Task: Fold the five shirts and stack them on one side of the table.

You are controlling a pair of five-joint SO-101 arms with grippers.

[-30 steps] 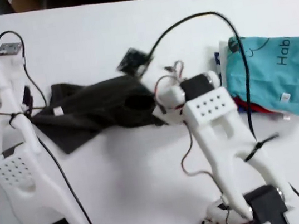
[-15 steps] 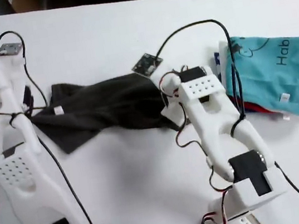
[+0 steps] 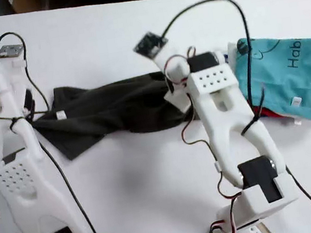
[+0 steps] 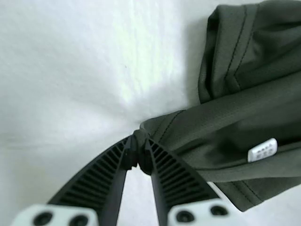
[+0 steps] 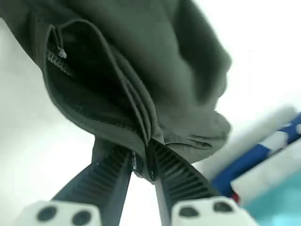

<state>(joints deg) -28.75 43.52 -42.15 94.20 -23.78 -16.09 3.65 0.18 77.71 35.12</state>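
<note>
A dark grey shirt (image 3: 107, 109) lies stretched across the middle of the white table (image 3: 152, 170), bunched into folds. My left gripper (image 4: 138, 157) is shut on the shirt's (image 4: 235, 117) hem at its left end, near the white label (image 4: 261, 151). My right gripper (image 5: 141, 165) is shut on a gathered edge of the shirt (image 5: 127, 66) at its right end, by the stack. Folded shirts sit stacked at the table's right side, a turquoise one (image 3: 287, 76) on top with red (image 3: 266, 113) and blue beneath.
The left arm (image 3: 7, 144) runs along the table's left edge, the right arm (image 3: 227, 123) stands between the dark shirt and the stack. Black cables (image 3: 237, 34) loop over the stack's left side. Bare table lies in front and behind.
The right arm has pulled its end of the dark shirt rightward and slightly back toward the stack, stretching the cloth longer. The left arm has held still.
</note>
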